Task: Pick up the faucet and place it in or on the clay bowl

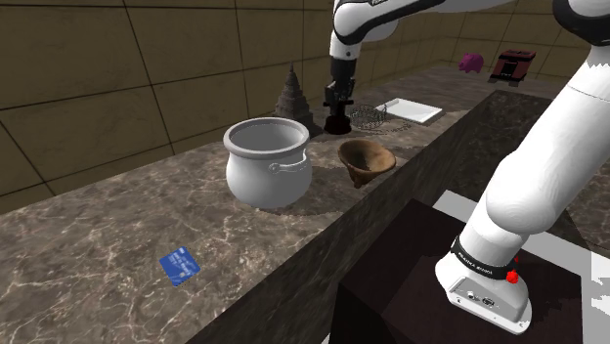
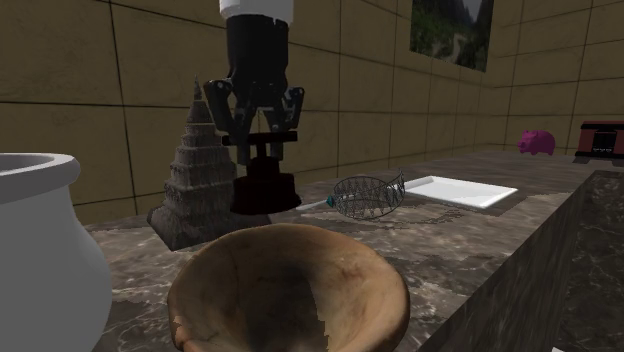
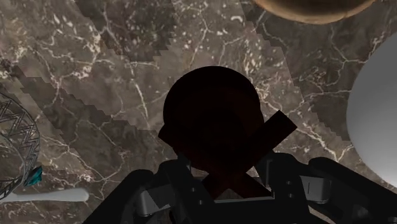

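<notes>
Bare table (image 1: 88,235) is left between the faucet (image 2: 265,190) and the brown bowl (image 2: 290,285), which is set near the table's front edge. The faucet is clamped at its top by the end effector (image 2: 262,148) and is seen directly beneath it, long axis upright, just beside a tiered figurine (image 2: 195,170).

White lettering on a black band (image 1: 481,264) round the arm's base, lower right of the shoulder view, and white marks on a blue card (image 1: 179,265), lower left: neither is legible.
</notes>
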